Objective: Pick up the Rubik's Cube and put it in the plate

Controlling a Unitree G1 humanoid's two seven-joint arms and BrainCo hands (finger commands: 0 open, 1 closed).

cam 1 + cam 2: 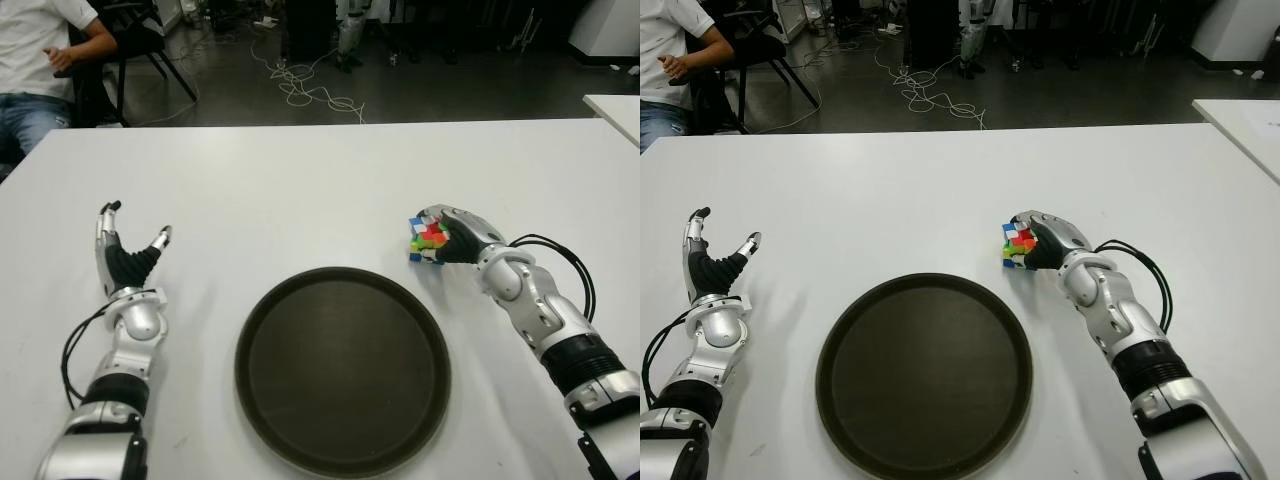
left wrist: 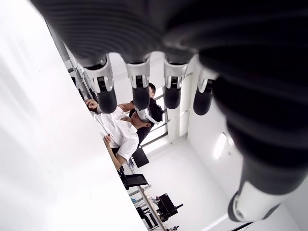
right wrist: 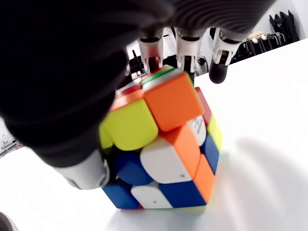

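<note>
On the white table (image 1: 300, 190) the dark round plate (image 1: 342, 368) lies bare. Just right of its far rim, the right robot hand (image 1: 455, 238) is wrapped around the Rubik's Cube (image 1: 428, 239), which sits on the table. Grasping looks done; next comes lifting it leftward over the plate. The left robot hand (image 1: 128, 260), well left of the plate, has its fingers spread and empty.

silver arms (image 1: 545, 318), black-fingered hands, black cables

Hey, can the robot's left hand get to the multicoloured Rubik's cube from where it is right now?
Probably not easily. The left hand shows open at the table's left side, while the multicoloured Rubik's cube sits far right, already wrapped by the right hand, with the round dark plate between them.
</note>
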